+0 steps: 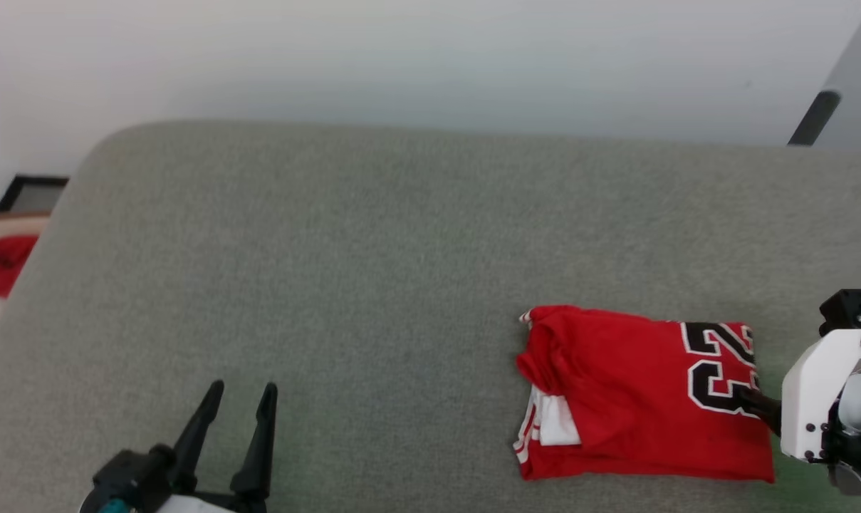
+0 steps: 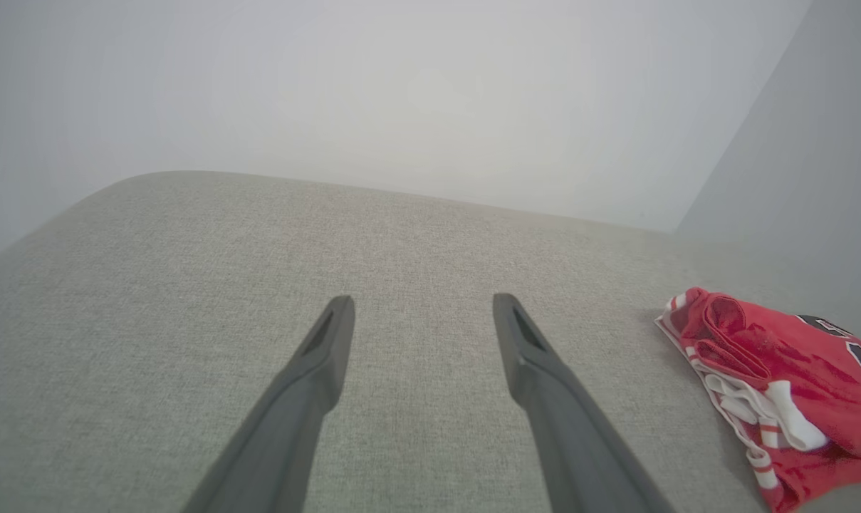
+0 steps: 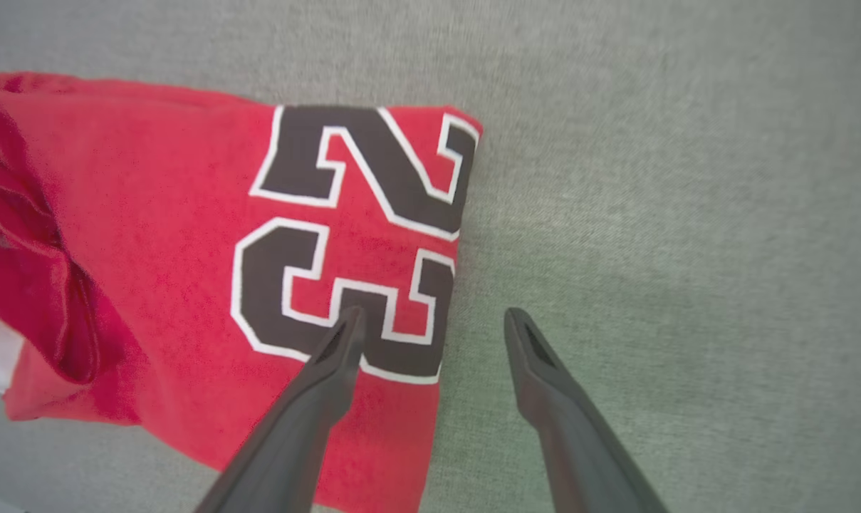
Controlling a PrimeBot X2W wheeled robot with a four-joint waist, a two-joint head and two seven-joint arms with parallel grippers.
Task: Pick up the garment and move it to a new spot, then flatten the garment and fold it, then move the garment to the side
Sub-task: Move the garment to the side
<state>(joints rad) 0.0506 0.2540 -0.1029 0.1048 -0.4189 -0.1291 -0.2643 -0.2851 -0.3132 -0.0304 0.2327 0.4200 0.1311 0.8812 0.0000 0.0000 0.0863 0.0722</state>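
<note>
Looking at the head view: shirt (image 1: 629,392) lay folded into a tight rectangle near the front edge of the grey cushion (image 1: 373,271), toward its right end. Number 23 (image 1: 718,370) was at the right fold and a white sleeve (image 1: 555,420) poked out on the left. Right gripper (image 1: 758,410) sat at that right fold, mostly hidden behind its white wrist (image 1: 815,399). Left gripper (image 1: 243,388) hovered spread and empty near the front edge, well apart from the shirt; parked clear, I'd guess. Red cloth scrap (image 1: 3,263) lay beyond the cushion's left end.

Left wrist view: left gripper (image 2: 424,303) wide over bare cushion, shirt (image 2: 793,363) off to one side, layers stacked.

Right wrist view: right gripper (image 3: 434,313) splayed, grasping nothing, straddling the shirt's (image 3: 174,235) edge, with one finger over number 23 (image 3: 352,228) and the other over bare cushion. Contact unclear. Fold looked done; that straddle suited pinching the edge to shift it sideways.
</note>
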